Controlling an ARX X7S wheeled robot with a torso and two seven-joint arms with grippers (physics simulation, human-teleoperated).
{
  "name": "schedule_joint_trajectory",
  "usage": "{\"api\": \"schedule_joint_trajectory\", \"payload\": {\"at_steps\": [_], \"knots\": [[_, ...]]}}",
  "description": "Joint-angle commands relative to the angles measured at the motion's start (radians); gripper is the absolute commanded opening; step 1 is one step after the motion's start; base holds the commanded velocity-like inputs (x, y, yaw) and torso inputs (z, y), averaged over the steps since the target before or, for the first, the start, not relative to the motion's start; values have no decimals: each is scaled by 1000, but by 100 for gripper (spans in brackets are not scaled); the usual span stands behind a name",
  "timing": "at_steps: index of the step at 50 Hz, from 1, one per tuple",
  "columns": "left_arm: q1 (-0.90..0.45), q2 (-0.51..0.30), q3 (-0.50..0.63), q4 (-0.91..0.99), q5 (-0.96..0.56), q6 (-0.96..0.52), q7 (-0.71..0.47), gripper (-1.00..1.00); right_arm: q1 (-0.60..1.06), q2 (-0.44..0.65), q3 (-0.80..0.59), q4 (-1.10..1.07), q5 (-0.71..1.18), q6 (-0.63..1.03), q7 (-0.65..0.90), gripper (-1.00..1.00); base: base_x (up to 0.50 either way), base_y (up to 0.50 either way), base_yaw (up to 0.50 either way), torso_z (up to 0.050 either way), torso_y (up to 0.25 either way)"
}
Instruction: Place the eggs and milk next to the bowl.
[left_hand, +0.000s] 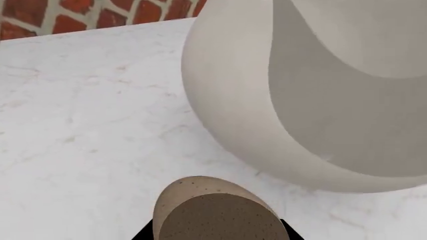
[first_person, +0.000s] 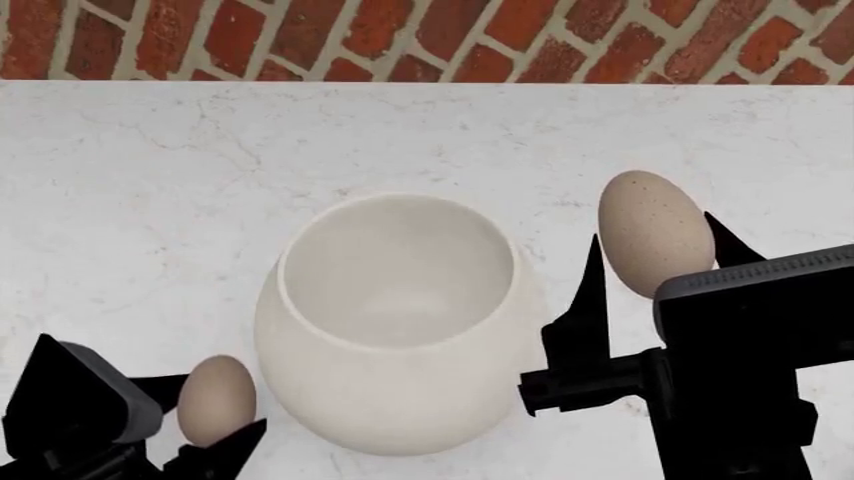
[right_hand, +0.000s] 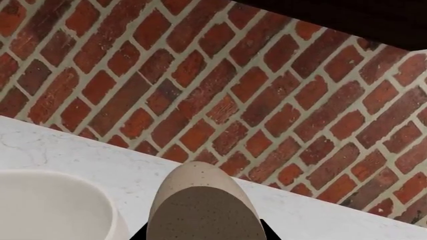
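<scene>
Eggs are held one in each claw, on either side of the bowl (first_person: 396, 320), which stands on the white marble desk (first_person: 160, 170) in front of a red brick wall (first_person: 400, 35). The left claw (first_person: 200, 420) is seen at the near left corner of the head view, pinching a speckled tan egg (first_person: 216, 398) just beside the bowl's left flank; whether that egg touches the bowl cannot be told. In the left wrist view the same egg (left_hand: 213, 210) is seen at the frame's edge between dark finger tips, with the bowl's rounded cream wall (left_hand: 267, 100) close by and bare marble (left_hand: 87, 115) around it. Whether this egg rests on the desk or is held just above it cannot be told.

The right claw (first_person: 654, 260) is seen to the right of the bowl, closed on the second egg (first_person: 653, 232), which is gripped upright between two pointed black fingers (first_person: 587, 300). This egg is shown beside the bowl's right side and apart from it. In the right wrist view the second egg (right_hand: 203, 205) is seen against the brick wall (right_hand: 233, 85), with the bowl's rim (right_hand: 60, 200) at one side and a strip of marble (right_hand: 320, 215) beyond.

The bowl is seen upright and empty, its wide mouth open to the head camera.
</scene>
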Motion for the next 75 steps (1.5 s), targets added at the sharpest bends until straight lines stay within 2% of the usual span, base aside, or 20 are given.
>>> {"api": "schedule_joint_trajectory", "payload": {"at_steps": [1,18,19,35,51,63,75], "knots": [[15,31,-22,-6,-11,-4,24,-100,-1,-13,20,-8,-39,2,-34,-100,0,0,0,0,0],[22,43,-9,-31,-1,4,39,-100,5,-10,21,-23,-28,23,-23,-100,1,0,-1,0,0],[20,43,-9,-31,-4,0,39,100,6,-10,21,-23,-27,24,-23,-100,0,-3,-3,0,0],[14,29,-24,-15,-17,-1,31,100,8,-7,18,-23,-25,25,-19,-100,1,0,0,0,0],[10,-61,-112,174,-124,-8,-24,100,5,-3,29,-40,-9,41,-12,-100,0,0,0,0,0],[61,-129,-176,292,-193,36,-39,100,-5,2,49,-61,35,86,-11,-100,0,0,0,0,0],[107,-160,-273,345,-266,114,-86,100,-42,12,67,-91,97,141,-21,-100,0,0,0,0,0]]}}
